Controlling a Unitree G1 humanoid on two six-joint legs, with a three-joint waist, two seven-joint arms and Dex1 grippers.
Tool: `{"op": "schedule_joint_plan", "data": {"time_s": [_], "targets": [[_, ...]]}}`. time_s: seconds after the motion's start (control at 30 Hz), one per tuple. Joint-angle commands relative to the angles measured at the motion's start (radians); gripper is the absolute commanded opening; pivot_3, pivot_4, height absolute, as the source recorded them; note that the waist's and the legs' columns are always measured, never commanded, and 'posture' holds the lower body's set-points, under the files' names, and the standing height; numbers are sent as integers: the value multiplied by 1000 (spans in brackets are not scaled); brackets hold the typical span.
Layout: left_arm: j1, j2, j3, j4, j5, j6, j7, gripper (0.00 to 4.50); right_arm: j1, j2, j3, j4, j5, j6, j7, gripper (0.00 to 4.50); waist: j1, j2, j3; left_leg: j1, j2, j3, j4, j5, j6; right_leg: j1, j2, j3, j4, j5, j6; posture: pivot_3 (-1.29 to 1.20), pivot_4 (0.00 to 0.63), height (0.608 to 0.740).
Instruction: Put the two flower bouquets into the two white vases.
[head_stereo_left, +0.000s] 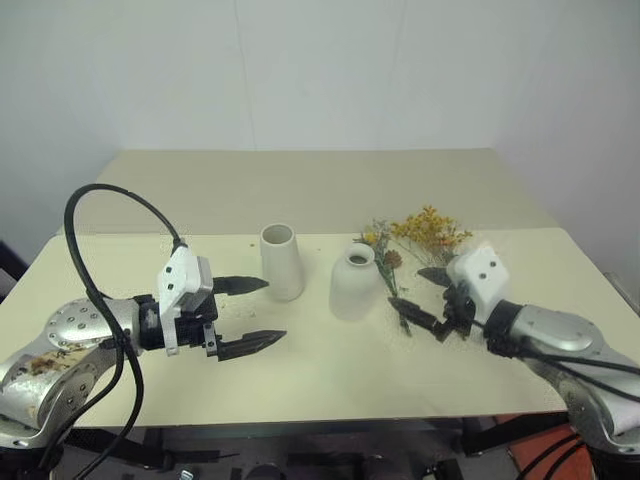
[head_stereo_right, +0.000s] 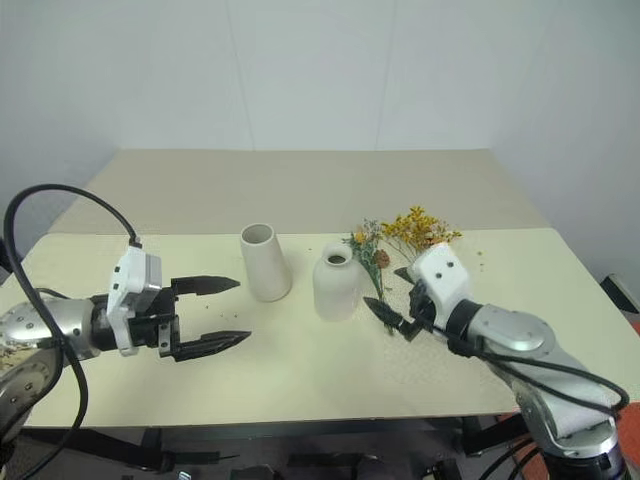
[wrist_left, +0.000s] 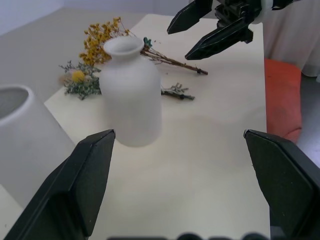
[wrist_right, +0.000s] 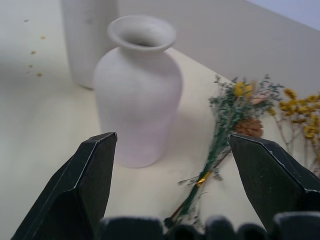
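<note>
Nearest the robot, the left gripper (head_stereo_left: 249, 314) hovers over the near part of the cream table (head_stereo_left: 120, 262), its two black fingers spread wide and holding nothing; it points toward the vases from the robot's left. On the other side the right gripper (head_stereo_left: 428, 295) hangs low over the table with its fingers also wide apart and empty, its tips just beside the stem ends of the bouquets.

A little farther in stand the two white vases, close together near the middle of the table. The rounded bottle vase (head_stereo_left: 353, 283) with the narrow neck is on the right, and the taller tapered vase (head_stereo_left: 281, 260) with the wide mouth stands just to its left. Both are upright and both mouths look empty.

Just right of the bottle vase the grey-green bouquet (head_stereo_left: 385, 262) lies flat on the table, its stems running back toward the right gripper, as the right wrist view shows. Beyond and beside it lies the yellow bouquet (head_stereo_left: 432, 231), its brown stems also flat on the table.

Judged from this, the task is at its first pick: neither bunch is lifted yet. The next move likely calls for the right gripper to drop onto the grey-green stems near their bound end, close firmly, then raise the bunch upright over a vase mouth.
</note>
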Motion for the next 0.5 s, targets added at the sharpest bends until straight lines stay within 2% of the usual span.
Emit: {"op": "schedule_joint_plan", "data": {"time_s": [0.03,0.27,0.5], "targets": [[-158,-12,-74,27,-25,50,7,4500,-78,-1,-47,29,23,107,-53,4184,1,0,0,0,0,0,0,0,0,1,0,0,0,0,0,0,150,740],[-519,-110,-248,171,21,178,53,4500,-226,26,-25,149,-30,341,-200,4184,-1,0,0,-4,-1,-1,0,0,0,-1,0,0,-1,4,-5,0,150,740],[-778,-216,-413,353,126,214,1,4500,-431,130,-32,372,-161,577,-373,4184,-9,0,0,-5,-2,-1,0,0,0,-3,0,0,-1,5,-5,0,150,740]]}}
